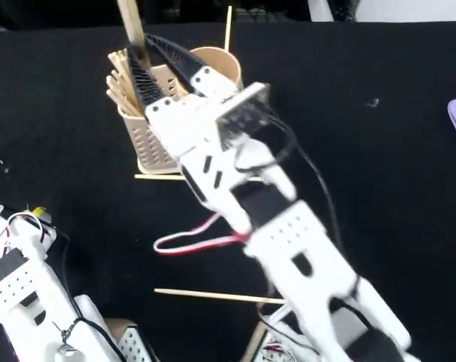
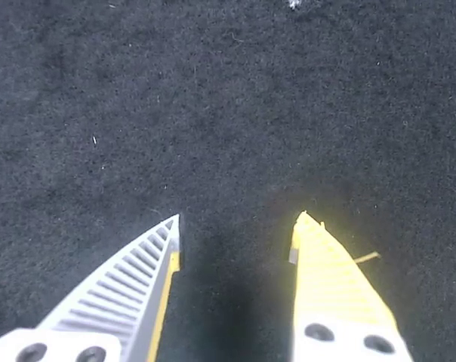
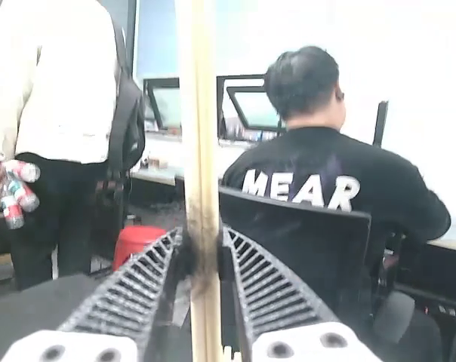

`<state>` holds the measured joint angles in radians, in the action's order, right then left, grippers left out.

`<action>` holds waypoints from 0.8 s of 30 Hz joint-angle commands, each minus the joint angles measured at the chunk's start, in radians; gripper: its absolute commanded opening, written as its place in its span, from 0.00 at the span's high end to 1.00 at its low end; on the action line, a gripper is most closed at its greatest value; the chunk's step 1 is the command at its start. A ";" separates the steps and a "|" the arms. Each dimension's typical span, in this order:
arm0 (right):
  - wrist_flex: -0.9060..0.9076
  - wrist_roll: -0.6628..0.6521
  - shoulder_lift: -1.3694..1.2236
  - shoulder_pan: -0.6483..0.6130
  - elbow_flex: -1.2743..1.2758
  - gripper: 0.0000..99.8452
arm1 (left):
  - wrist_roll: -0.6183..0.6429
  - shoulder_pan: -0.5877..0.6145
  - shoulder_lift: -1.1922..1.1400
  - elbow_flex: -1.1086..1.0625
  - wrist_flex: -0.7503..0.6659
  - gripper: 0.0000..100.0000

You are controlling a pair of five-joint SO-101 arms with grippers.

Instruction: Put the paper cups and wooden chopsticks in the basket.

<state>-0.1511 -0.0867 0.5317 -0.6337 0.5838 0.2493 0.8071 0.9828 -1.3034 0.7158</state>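
Over the basket's mouth, at about 11 o'clock on the table in the high view, a chopstick (image 1: 130, 23) stands nearly upright. Its long axis runs 12 to 6 and its lower end points down among the sticks (image 1: 121, 79) already bundled in the basket (image 1: 149, 147). The right gripper (image 1: 140, 47) pinches it crosswise, and in the right wrist view the jaws are drawn narrow on either side of the shaft (image 3: 198, 151). The drop seems to depend on that lower end staying inside the rim, which it appears to do, so opening the jaws should let it slide in. A cup (image 1: 220, 64) sits in the basket's 3 o'clock side, close behind the jaws. A second chopstick (image 1: 158, 176) lies flat against the basket's foot at 6 o'clock. A third (image 1: 220, 296) lies well apart, further toward 6 o'clock, with its axis running 9 to 3. The left arm (image 1: 20, 294) rests at 7 o'clock. The left gripper (image 2: 235, 226) has its jaws about half open over bare black table (image 2: 213, 90) with nothing between them, so it looks free to take the third stick.
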 commanded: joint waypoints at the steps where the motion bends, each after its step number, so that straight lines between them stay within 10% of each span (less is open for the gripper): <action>1: -0.095 0.005 -0.107 0.028 -0.010 0.99 | 0.005 -0.007 0.018 0.016 -0.015 0.76; 14: 0.324 0.012 0.107 0.023 -0.027 0.87 | 0.005 -0.007 0.018 0.016 -0.015 0.76; 24: 1.192 0.003 0.607 0.262 0.096 0.87 | 0.005 -0.007 0.018 0.016 -0.015 0.76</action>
<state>0.7802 -0.0836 1.0411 -0.4971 0.6391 0.2493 0.8071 0.9828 -1.3034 0.7158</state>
